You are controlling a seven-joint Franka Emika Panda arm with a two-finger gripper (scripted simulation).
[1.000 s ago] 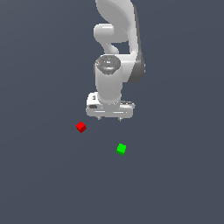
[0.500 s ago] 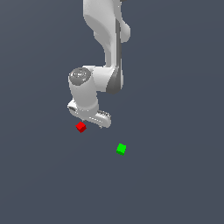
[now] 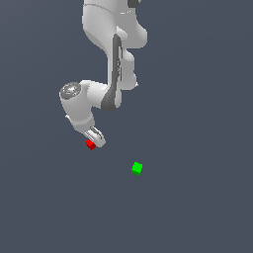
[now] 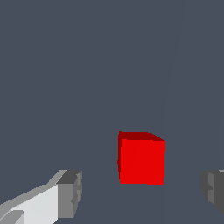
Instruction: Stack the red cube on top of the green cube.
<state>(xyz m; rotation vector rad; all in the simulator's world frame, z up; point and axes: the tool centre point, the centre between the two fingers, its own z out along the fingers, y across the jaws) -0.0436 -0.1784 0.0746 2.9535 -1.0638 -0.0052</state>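
Wrist view shows you the red cube (image 4: 141,158) resting on the worktop (image 4: 109,65) between the parted fingers (image 4: 70,194), unclamped (about midway between the pads); the green cube (image 3: 137,168) sits apart toward four o'clock.

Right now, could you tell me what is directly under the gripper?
The red cube sits on the grey floor between the open fingers of the gripper, untouched. In the exterior view the gripper hides a small part of the cube; the green cube lies apart.

My arm (image 3: 106,54) looks smooth, glossy white (plastic-like); the red cube (image 4: 141,158) and green cube (image 3: 137,168) appear flat, matt; the floor (image 3: 197,123) uniformly matt grey.
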